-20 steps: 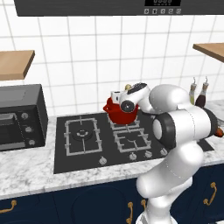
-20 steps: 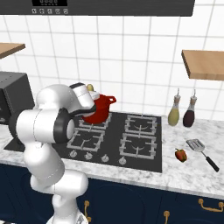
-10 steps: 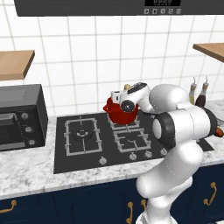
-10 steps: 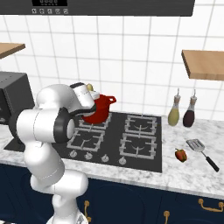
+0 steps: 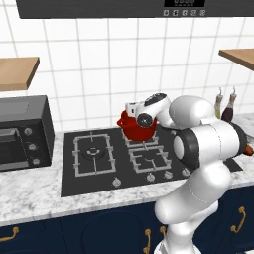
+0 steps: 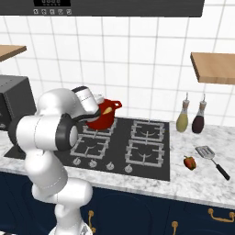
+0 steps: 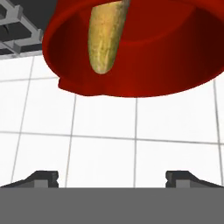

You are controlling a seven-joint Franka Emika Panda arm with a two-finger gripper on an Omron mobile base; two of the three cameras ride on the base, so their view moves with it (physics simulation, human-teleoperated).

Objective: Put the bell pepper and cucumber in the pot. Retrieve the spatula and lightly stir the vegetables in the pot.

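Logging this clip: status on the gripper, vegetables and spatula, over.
Gripper open, empty, above the pot. Cucumber in the pot. Bell pepper on the counter beside the spatula, both untouched. Nothing in the way.

Pot on rear middle burner of cooktop, centre-left of right base view. Cucumber inside pot, upper middle of hand view. Two bottles right of cooktop by wall. Bell pepper and spatula on counter, lower right, pepper left of spatula. Microwave far left of left base view.
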